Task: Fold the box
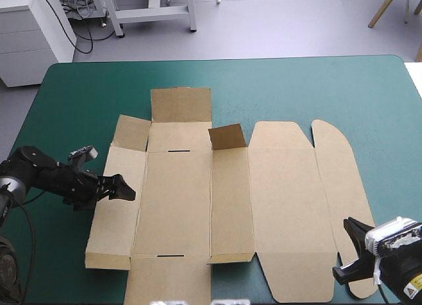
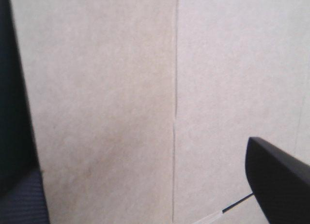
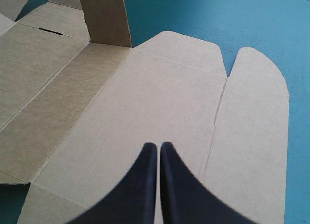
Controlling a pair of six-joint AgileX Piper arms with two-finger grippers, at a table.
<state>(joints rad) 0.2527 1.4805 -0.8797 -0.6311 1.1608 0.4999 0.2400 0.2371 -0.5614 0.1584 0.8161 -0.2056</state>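
The brown box point(image 1: 231, 206) lies spread almost flat on the teal-green table point(image 1: 316, 87), one small flap point(image 1: 227, 137) standing upright at its far side. The left hand point(image 1: 122, 190) sits over the box's left panel, black fingers wide apart, empty. The right hand point(image 3: 157, 151), at the box's near right corner, is closed on nothing.

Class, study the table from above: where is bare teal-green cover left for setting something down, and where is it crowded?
Free: the strip from the box to the far edge of the table, and right of the rounded flap. Crowded: the near edge, taken by board and the right pincer, and the left side by the left pincer.
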